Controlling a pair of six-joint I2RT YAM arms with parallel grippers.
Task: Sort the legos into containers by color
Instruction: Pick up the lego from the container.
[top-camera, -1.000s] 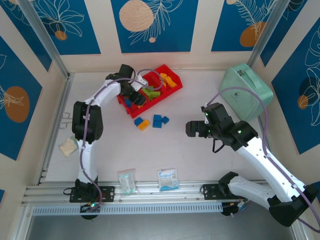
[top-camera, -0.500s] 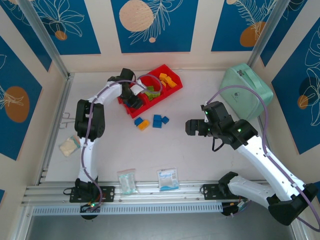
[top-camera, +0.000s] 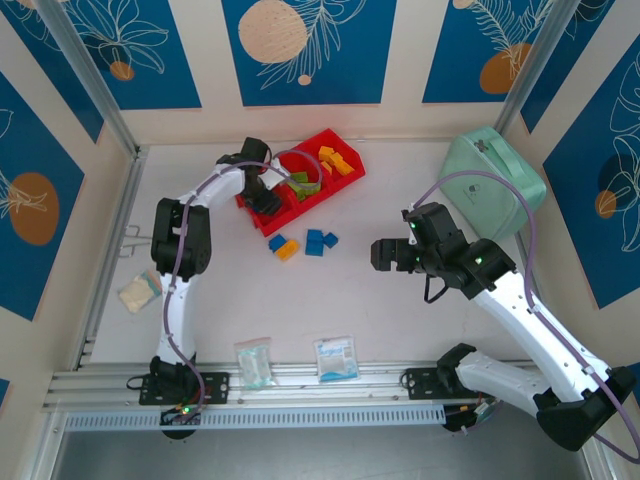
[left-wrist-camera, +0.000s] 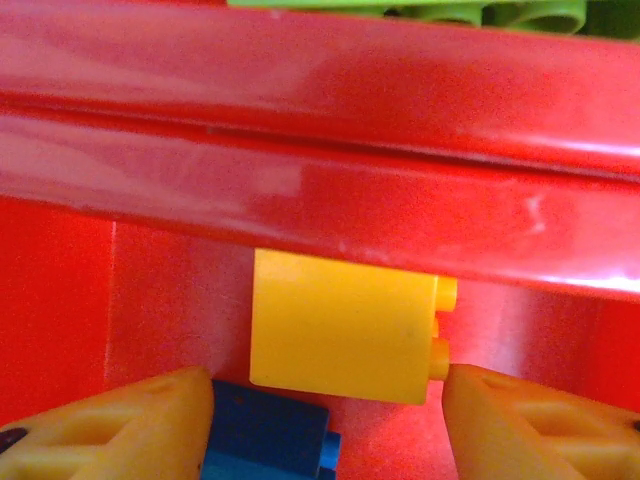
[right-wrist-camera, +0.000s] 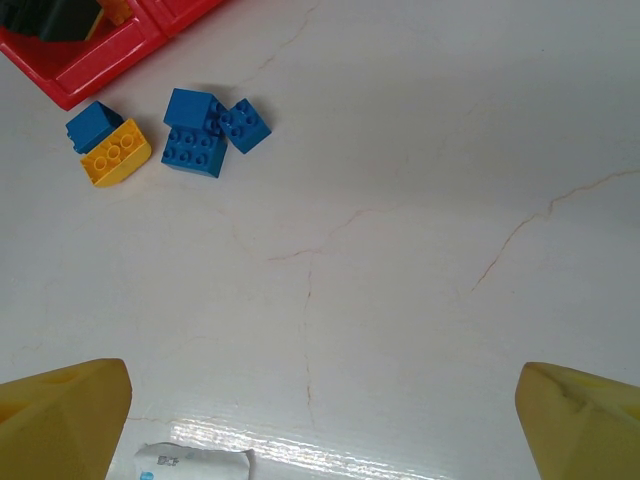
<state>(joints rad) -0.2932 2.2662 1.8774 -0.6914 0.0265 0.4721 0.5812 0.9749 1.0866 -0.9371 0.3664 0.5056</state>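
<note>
The containers are one red tray (top-camera: 318, 200) with three joined bins. Green legos (top-camera: 303, 183) fill its middle bin and orange-yellow ones (top-camera: 335, 160) its right bin. My left gripper (top-camera: 263, 197) is down in the left bin. There its fingers stand apart on either side of a yellow brick (left-wrist-camera: 345, 325), with a gap on its left side. A blue brick (left-wrist-camera: 265, 440) lies against the left finger (left-wrist-camera: 110, 425). Loose blue bricks (right-wrist-camera: 195, 140) and a yellow one (right-wrist-camera: 115, 152) lie on the table in front of the tray. My right gripper (top-camera: 383, 256) hovers open over bare table.
A mint green zip case (top-camera: 492, 180) sits at the back right. Two clear packets (top-camera: 253, 362) (top-camera: 336, 357) lie near the front rail, and a small beige packet (top-camera: 137, 293) lies by the left wall. Bare white table stretches between the loose bricks and my right arm.
My left gripper has shifted left from the divider by the green bin and gone down into the left bin. The right arm and the loose bricks have not moved.
</note>
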